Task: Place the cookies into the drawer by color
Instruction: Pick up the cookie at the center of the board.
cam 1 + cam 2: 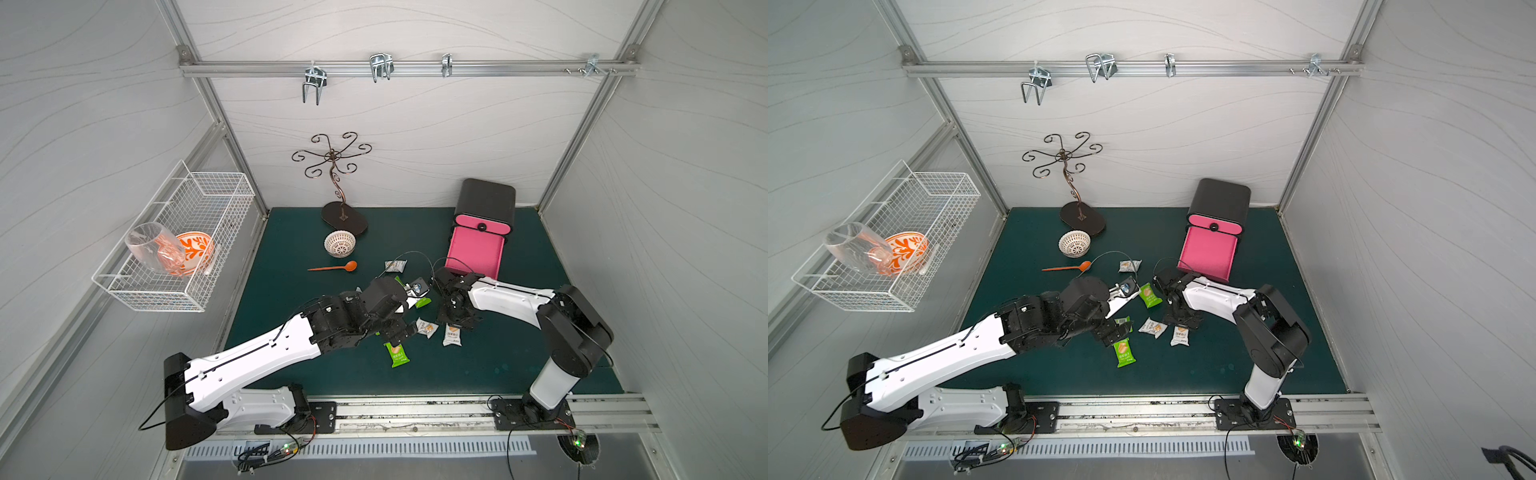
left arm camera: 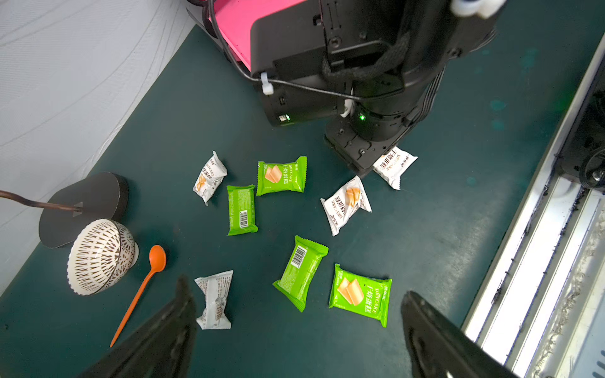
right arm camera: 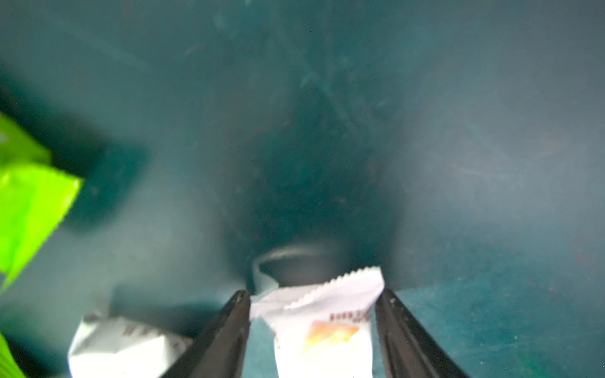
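The cookies lie loose on the green mat: green packets (image 2: 281, 176) (image 2: 241, 209) (image 2: 301, 271) (image 2: 360, 294) and white packets (image 2: 209, 176) (image 2: 345, 204) (image 2: 214, 299). The pink drawer (image 1: 473, 253) stands pulled out of its black cabinet (image 1: 486, 199) at the back right, with nothing showing in it. My left gripper (image 2: 299, 299) hovers open above the nearest packets and holds nothing. My right gripper (image 3: 315, 293) is down at the mat, its fingers pressed on both sides of a white cookie (image 3: 327, 327), the same packet in a top view (image 1: 451, 334).
A patterned bowl (image 1: 340, 242) and an orange spoon (image 1: 334, 267) lie left of the packets. A dark metal stand (image 1: 343, 216) rises behind them. A wire basket (image 1: 174, 237) with a glass and an orange bowl hangs on the left wall. A metal rail (image 1: 415, 409) runs along the front.
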Tool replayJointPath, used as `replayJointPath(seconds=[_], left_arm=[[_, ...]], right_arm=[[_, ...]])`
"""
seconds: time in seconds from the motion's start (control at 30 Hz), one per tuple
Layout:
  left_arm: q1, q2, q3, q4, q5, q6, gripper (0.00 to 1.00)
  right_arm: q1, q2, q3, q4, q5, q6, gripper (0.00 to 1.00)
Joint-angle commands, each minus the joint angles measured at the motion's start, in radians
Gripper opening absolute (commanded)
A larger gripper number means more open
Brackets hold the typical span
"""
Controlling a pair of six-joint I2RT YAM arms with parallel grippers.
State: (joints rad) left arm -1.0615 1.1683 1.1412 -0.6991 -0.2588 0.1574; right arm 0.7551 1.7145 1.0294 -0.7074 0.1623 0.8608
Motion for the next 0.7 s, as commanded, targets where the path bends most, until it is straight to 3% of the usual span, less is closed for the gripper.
replayJointPath(seconds=[0.0,0.23,0.43,0.67], left_arm=[[-0.005,-0.015,0.010,0.039,-0.009,0.005,0.98],[-0.005,-0.003,0.012,0.046,-0.001,-0.001,0.98],[-0.005,-0.009,0.009,0.040,-0.008,0.002,0.98],[-0.005,-0.001,0.017,0.042,-0.010,0.004,0.98]], right_arm=[[0.004,0.031,0.004,-0.041,-0.056,-0.150,0.67],[0.010,-0.003,-0.036,-0.039,-0.071,-0.170,0.63],[0.010,0.014,-0.040,-0.056,-0.055,-0.153,0.43],[0.007,-0.085,-0.008,-0.065,0.005,-0.154,0.32]])
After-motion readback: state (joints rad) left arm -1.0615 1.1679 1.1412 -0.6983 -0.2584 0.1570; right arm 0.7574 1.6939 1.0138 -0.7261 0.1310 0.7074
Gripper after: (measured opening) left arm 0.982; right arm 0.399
